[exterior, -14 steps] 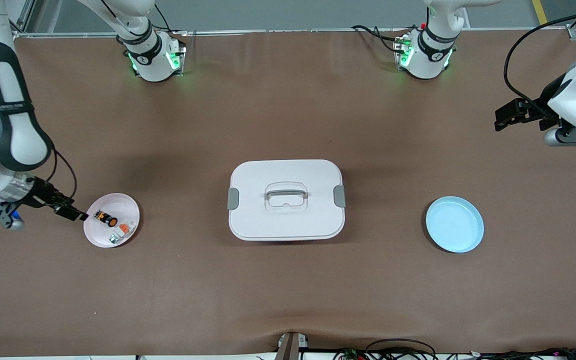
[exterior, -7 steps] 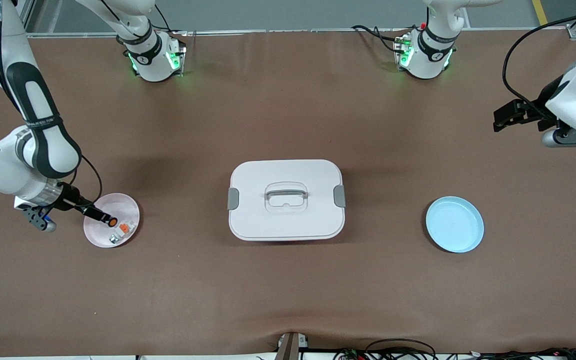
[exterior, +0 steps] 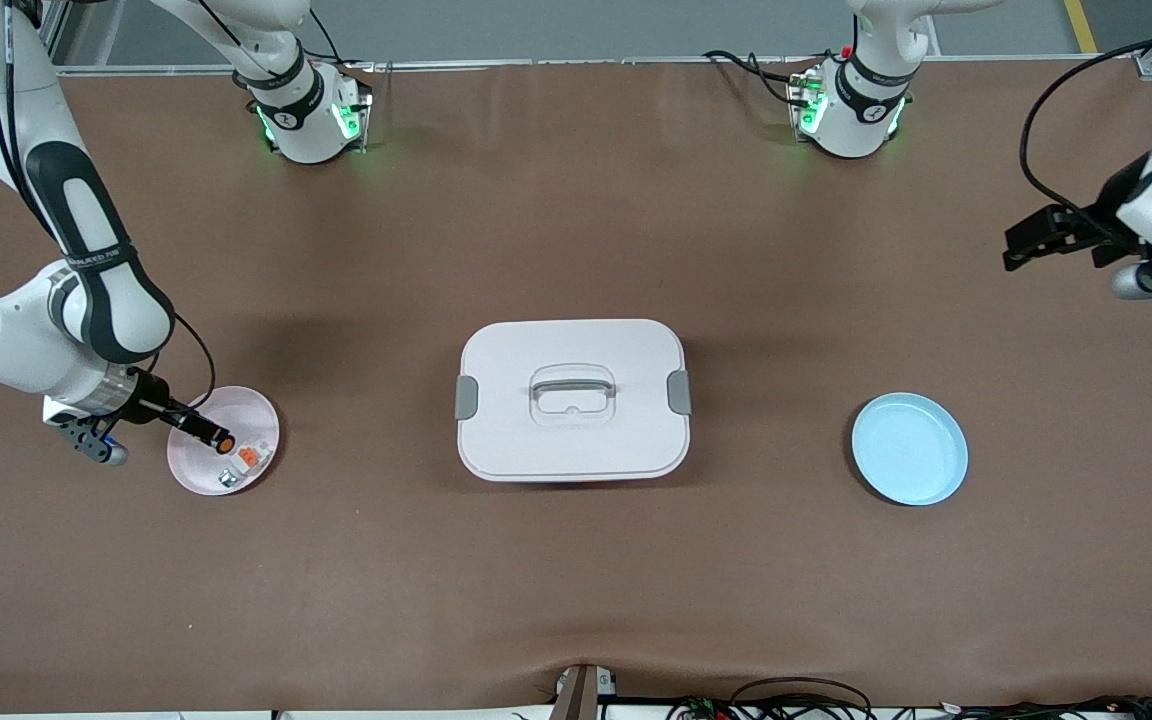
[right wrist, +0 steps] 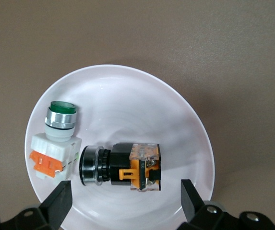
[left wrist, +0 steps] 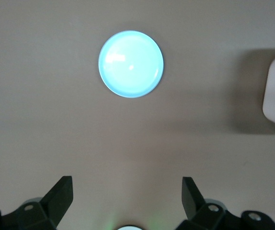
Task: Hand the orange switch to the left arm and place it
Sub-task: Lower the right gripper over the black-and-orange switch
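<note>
Since 1 second ago, the right tool (exterior: 198, 432) has been lowered over the pink plate (exterior: 258, 412), fingers spread around the unheld orange switch (right wrist: 120, 166) lying there. The left tool (exterior: 1026, 243), also spread, waits at the table's (exterior: 576, 580) left-arm end, about 1 o'clock of the blue plate (exterior: 909, 448). A skewed closure could nudge the switch against the green-capped switch (right wrist: 56, 139) beside it; a low carry could strike the box (exterior: 572, 398).

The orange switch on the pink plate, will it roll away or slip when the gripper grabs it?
The orange switch lies on its side on the pink plate, and its round black end might let it roll a little. Its squarish orange end probably stops it. It looks hard, so it likely won't squash, but smooth plastic may slip.
</note>
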